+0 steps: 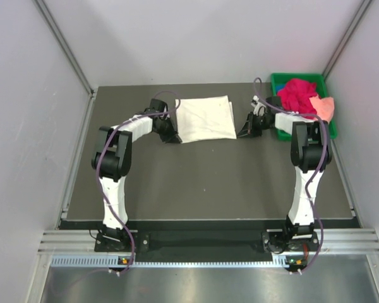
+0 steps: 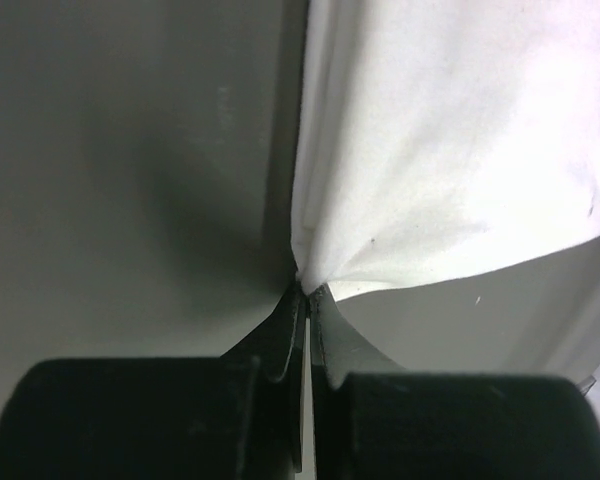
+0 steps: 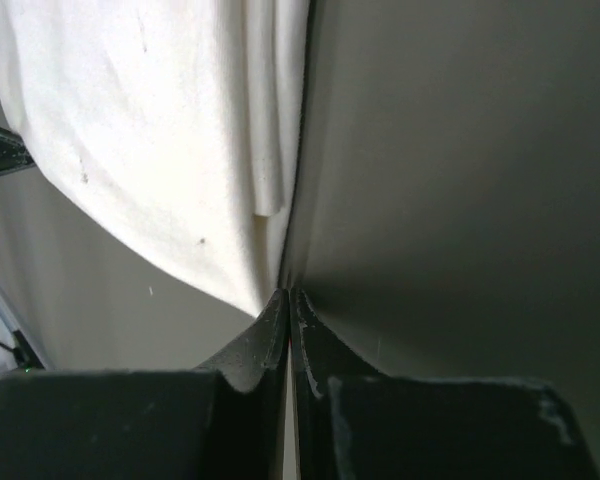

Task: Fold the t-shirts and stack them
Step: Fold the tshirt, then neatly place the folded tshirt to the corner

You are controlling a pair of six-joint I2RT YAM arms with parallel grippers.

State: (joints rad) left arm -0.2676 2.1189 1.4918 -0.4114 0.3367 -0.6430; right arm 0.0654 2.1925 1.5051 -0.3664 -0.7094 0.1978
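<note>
A cream-white t-shirt [image 1: 205,118] lies folded into a flat rectangle at the back middle of the dark table. My left gripper [image 1: 172,136] is at its near left corner, jaws shut, with a pinch of white cloth [image 2: 400,150] between the fingertips [image 2: 298,300]. My right gripper [image 1: 244,130] is at the near right corner, jaws shut, and the shirt's corner [image 3: 180,170] runs right into its fingertips [image 3: 278,305]. A magenta-red t-shirt [image 1: 297,95] and a peach-pink t-shirt [image 1: 323,107] sit crumpled in the green tray.
The green tray [image 1: 279,81] stands at the back right corner, just behind my right arm's wrist. The dark table top [image 1: 208,183] stretches from the white shirt to the near edge. Grey walls close in the sides and the back.
</note>
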